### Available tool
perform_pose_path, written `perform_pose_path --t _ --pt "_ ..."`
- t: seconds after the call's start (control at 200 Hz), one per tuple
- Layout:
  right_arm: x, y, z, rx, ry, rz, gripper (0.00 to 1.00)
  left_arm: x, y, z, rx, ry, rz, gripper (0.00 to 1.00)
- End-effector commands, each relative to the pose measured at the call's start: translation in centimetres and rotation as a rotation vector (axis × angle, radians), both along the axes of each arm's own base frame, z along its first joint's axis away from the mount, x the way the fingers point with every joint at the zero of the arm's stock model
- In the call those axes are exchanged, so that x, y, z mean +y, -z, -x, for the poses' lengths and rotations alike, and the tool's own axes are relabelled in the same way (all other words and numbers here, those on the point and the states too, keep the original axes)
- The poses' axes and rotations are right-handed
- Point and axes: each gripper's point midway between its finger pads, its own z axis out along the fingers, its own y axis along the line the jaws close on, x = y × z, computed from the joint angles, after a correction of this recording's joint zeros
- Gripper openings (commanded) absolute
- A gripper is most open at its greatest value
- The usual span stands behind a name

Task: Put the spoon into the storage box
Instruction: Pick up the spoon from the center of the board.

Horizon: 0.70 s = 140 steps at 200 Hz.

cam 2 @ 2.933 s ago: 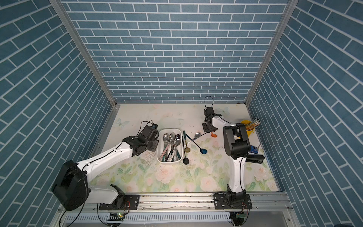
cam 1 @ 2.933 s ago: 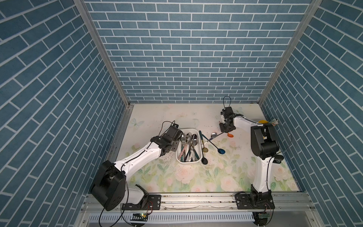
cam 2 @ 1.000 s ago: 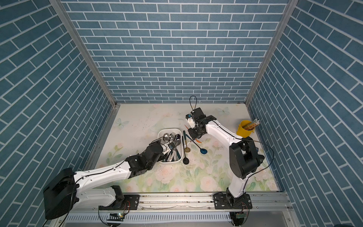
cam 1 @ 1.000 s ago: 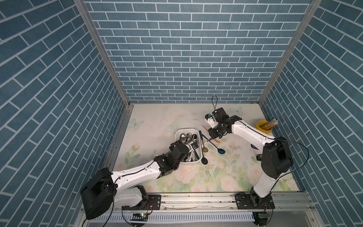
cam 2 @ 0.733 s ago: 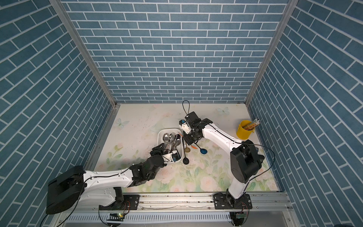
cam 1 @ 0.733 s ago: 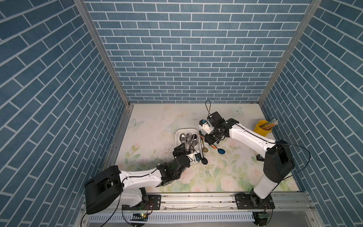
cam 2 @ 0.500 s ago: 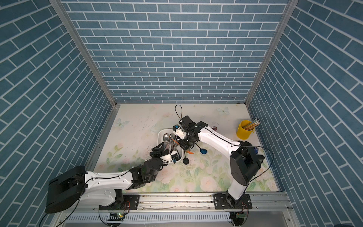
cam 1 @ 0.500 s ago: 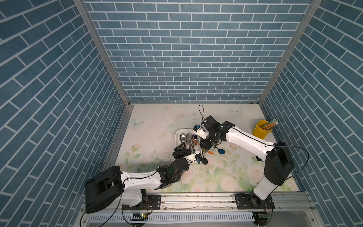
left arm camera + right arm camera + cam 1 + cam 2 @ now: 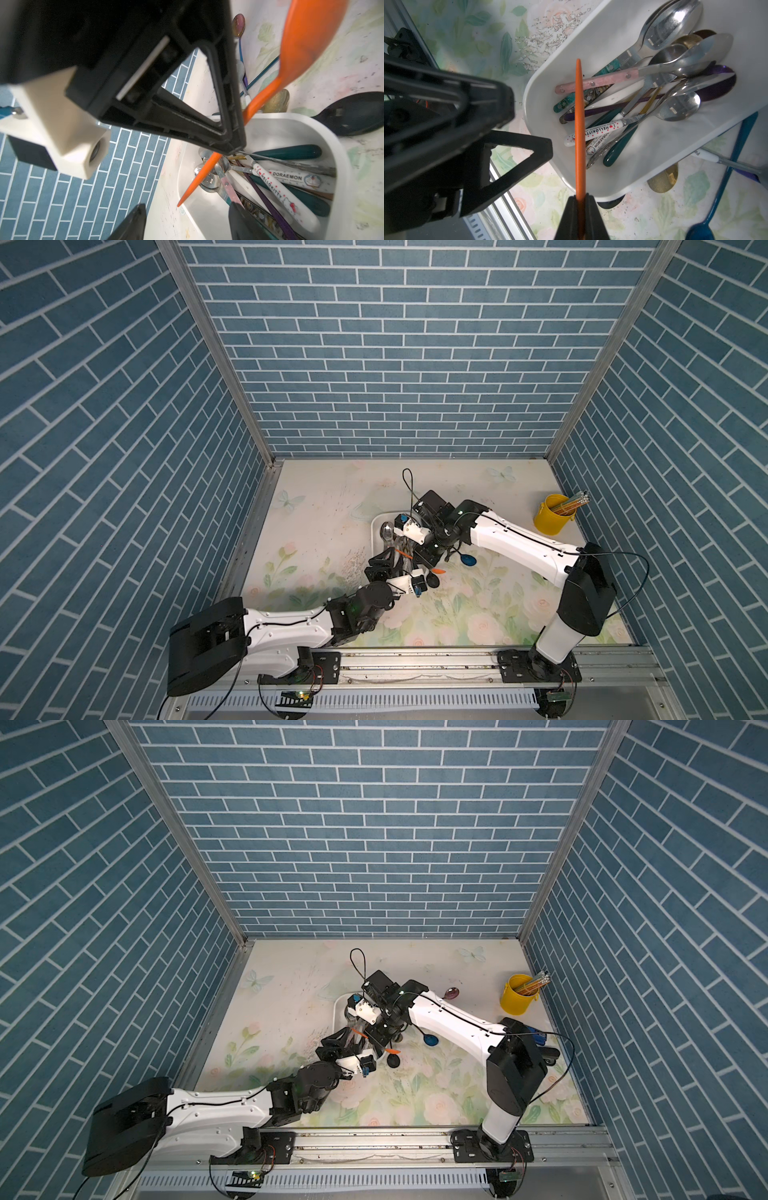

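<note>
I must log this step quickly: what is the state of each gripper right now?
Left gripper: open, holding nothing.
Right gripper: closed on the slim orange plastic spoon.

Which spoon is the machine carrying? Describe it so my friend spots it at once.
Find the white storage box heaped with spoons on the flowered table. Over its edge the right gripper pinches the orange spoon, whose pointed handle reaches above the box. It alone is bright orange all over; its neighbours are steel, gold, teal or purple.
</note>
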Motion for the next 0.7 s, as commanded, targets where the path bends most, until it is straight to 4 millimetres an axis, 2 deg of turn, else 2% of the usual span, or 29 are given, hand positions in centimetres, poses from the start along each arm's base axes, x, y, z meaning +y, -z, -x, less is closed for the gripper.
perform_pose_path --t 0.0,0.16,0.47,0.59,0.695 --pt "0.6 -0.1 1.7 0.035 -0.084 0.016 0.00 -0.6 0.9 0.9 -0.015 0.094 -0.110 0.70" --pt "1.6 -0.2 3.4 0.054 -0.141 0.039 0.00 -0.8 1.0 0.7 -0.015 0.090 -0.118 0.71" --pt "2.6 -1.3 4.5 0.043 -0.189 0.020 0.00 -1.2 1.8 1.1 0.025 0.116 -0.130 0.70" --pt "2.6 -1.3 4.5 0.024 -0.200 0.032 0.00 -1.4 2.1 1.3 0.048 0.132 -0.133 0.66" --pt "2.9 -1.5 4.3 0.012 -0.202 0.027 0.00 -1.6 2.2 1.4 0.061 0.134 -0.129 0.55"
